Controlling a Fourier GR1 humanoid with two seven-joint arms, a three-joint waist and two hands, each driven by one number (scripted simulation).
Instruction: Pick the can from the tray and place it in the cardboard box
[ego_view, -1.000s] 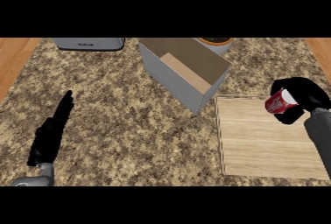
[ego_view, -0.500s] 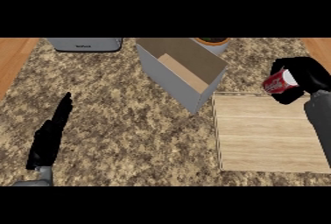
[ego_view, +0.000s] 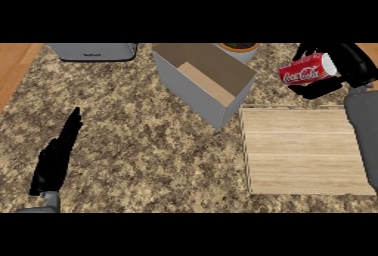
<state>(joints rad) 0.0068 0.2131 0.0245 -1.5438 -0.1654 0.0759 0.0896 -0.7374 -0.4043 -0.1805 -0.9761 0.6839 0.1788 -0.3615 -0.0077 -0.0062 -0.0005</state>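
While my right robot hand (ego_view: 347, 62) curls its black fingers round the red cylindrical drink can (ego_view: 308, 70), the can lies tilted on its side in the air, above the speckled granite worktop (ego_view: 140, 135), just beyond the far edge of the flat pale wooden tray (ego_view: 306, 150) and to the right of the open grey-sided cardboard box (ego_view: 203, 80). My left robot hand (ego_view: 55, 157) rests at the lower left of the worktop with its fingers straight and pressed together, holding nothing. A grey rectangular appliance (ego_view: 92, 51) and a round orange-rimmed pot (ego_view: 240, 48) stand along the far edge.
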